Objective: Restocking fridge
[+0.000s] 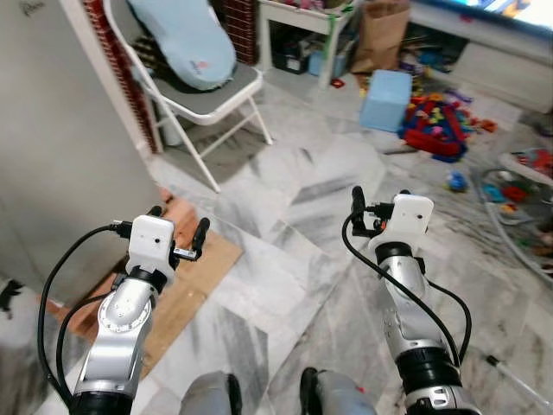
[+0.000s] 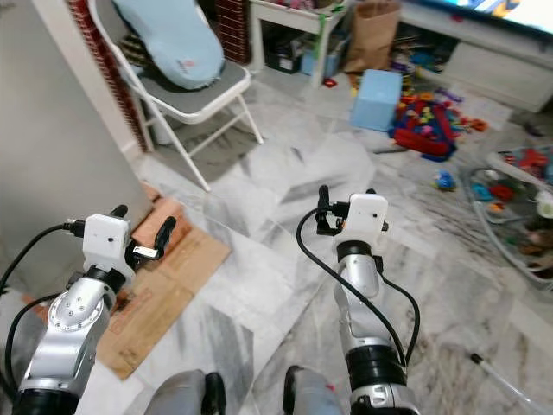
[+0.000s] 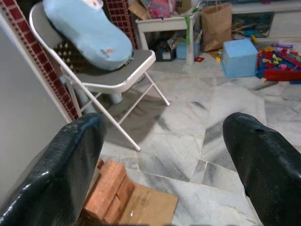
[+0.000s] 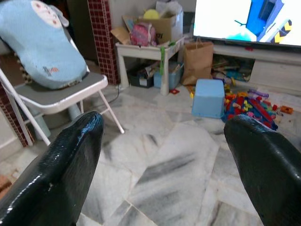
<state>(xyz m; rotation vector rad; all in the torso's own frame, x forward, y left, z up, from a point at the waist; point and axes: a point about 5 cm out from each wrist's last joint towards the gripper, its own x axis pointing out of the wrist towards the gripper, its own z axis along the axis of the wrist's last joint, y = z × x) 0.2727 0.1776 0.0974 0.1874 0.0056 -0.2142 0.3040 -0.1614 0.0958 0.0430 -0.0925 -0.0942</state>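
Marble floor (image 1: 285, 259) ahead, grey fridge wall (image 1: 60, 147) at ten o'clock; my left hand (image 1: 177, 233) and right hand (image 1: 380, 210) spread empty, no stock to judge.

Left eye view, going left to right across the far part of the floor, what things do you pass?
Folding chair with the light blue cushion on it → white low table → brown paper bag → blue box → pile of colourful toy blocks.

Left gripper (image 2: 141, 226) and right gripper (image 2: 346, 201) hover, fingers apart, the left over cardboard, the right over marble floor (image 2: 259, 285).
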